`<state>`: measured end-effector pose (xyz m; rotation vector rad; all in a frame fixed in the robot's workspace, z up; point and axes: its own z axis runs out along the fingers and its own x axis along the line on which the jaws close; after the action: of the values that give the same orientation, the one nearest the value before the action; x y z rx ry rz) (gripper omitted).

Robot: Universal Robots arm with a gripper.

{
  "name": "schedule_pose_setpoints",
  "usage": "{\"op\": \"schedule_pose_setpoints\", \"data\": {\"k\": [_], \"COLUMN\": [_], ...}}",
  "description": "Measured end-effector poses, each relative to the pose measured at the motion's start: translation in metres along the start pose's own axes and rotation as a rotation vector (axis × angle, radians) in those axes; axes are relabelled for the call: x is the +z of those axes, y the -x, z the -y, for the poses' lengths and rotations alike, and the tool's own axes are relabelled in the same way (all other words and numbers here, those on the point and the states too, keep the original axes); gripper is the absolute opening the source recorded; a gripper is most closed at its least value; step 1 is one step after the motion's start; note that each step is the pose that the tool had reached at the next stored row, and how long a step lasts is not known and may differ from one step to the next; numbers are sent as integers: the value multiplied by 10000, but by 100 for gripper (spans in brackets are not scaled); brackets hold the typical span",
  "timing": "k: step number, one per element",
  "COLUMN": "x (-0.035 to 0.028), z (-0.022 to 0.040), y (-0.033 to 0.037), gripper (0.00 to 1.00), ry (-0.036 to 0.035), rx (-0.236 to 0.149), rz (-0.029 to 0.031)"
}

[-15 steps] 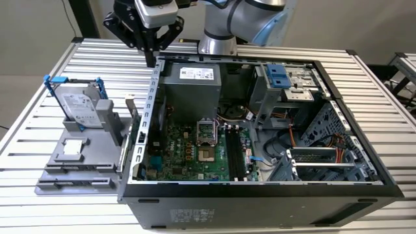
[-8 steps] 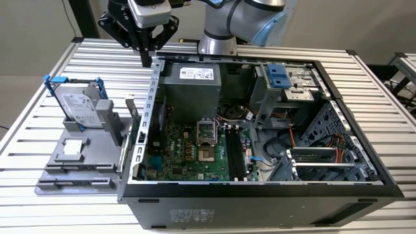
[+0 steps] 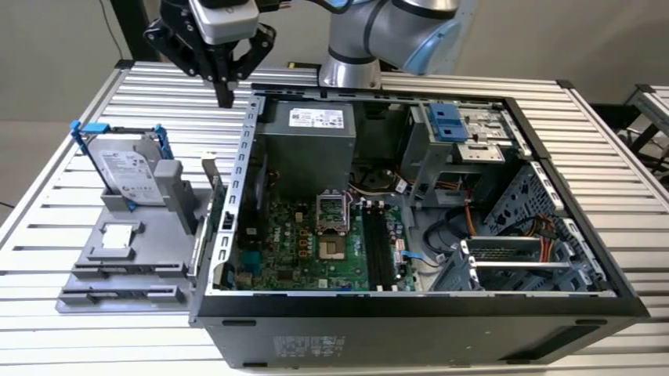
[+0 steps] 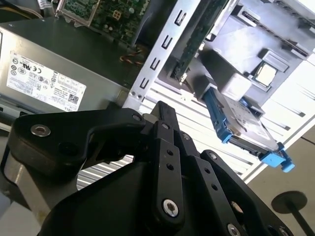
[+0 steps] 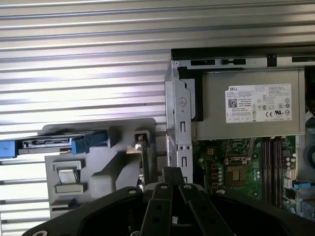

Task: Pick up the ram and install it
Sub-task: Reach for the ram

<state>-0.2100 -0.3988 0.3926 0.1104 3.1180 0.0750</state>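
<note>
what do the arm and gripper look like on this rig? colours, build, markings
The arm has silver-grey tubular links with a pale blue cap on one joint. The gripper has a silver-grey body with matte black linkage fingers that taper to narrow tips. Both wrist views show bare metal pivot pins and small round holes along the black links.

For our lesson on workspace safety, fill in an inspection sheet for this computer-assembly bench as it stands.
Surface: slatted metal table, open computer case on it.
Job's things: ram stands on edge in the grey fixture, beside the case wall; untouched.
Clutter: hard drive upright on the fixture.
Pincer: pincer shut, empty, over the table by the case's corner, apart from the ram.
Cables: wire bundles inside the case.
Surroundings: another slatted table at the exterior view's right.
</note>
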Motion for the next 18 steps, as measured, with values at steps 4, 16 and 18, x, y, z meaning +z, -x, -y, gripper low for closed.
{"op": "schedule_pose_setpoints", "data": {"k": [4,16,18], "x": [-2,-5,-6], "z": [4,17,20], "y": [-56,-244,-279], "gripper": [0,0,0], "ry": [0,0,0], "rx": [0,-1,0], "rz": [-1,0,0]}}
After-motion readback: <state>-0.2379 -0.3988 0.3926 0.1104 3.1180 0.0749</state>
